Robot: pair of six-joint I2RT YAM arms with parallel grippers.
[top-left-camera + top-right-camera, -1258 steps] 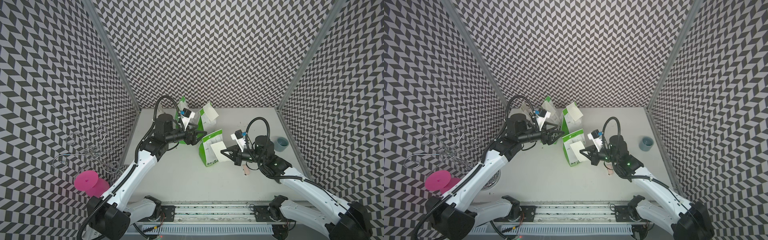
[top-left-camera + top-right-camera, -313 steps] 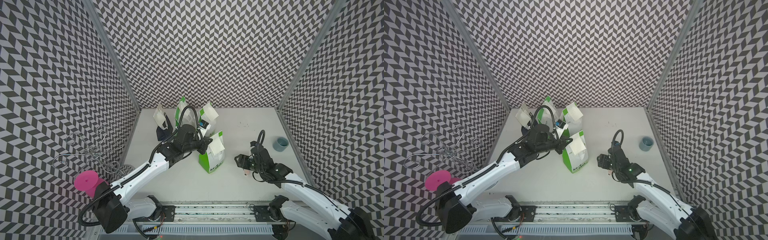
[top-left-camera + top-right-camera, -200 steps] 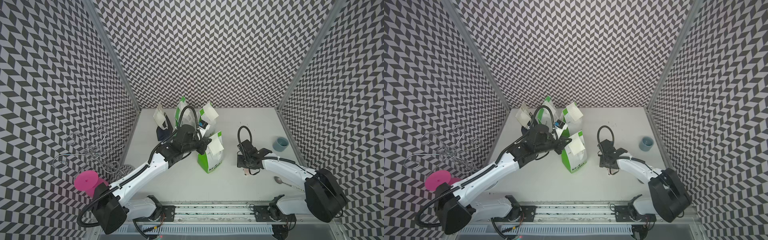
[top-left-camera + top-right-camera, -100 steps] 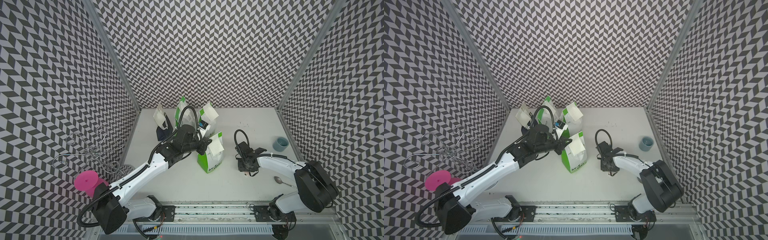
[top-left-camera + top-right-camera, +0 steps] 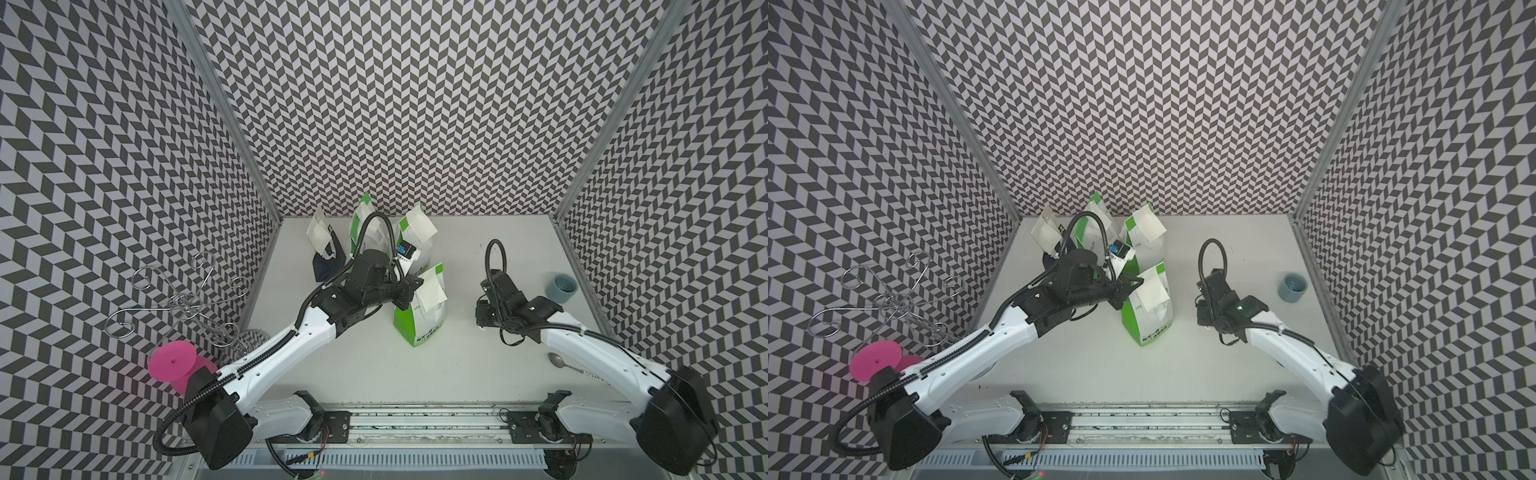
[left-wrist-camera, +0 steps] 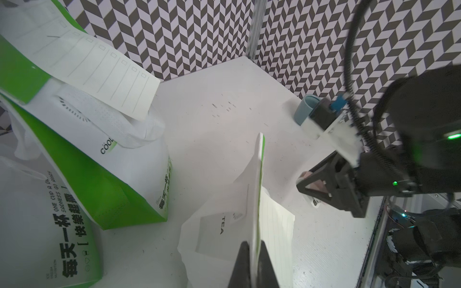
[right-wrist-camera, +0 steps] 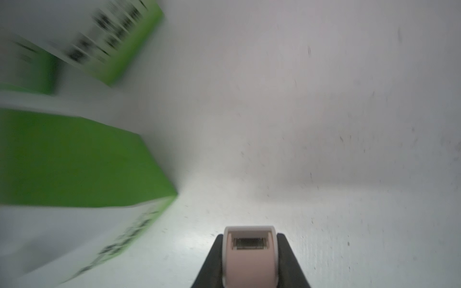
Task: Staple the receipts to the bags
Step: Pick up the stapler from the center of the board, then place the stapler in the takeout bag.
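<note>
Right arm (image 5: 582, 345) swung out; right fingers (image 7: 287, 264) clamp stapler (image 7: 250, 256); left fingers (image 6: 243, 264) pinch bag (image 5: 419, 328), receipt (image 5: 431, 291). Shallow hold could drop stapler.

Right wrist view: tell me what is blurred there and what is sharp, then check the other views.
Right wrist view: the green bags are smeared by motion, the stapler crisp. Left wrist view: their print is sharp, the right arm's cable slightly smeared. Both top views: sharp, evenly lit.
</note>
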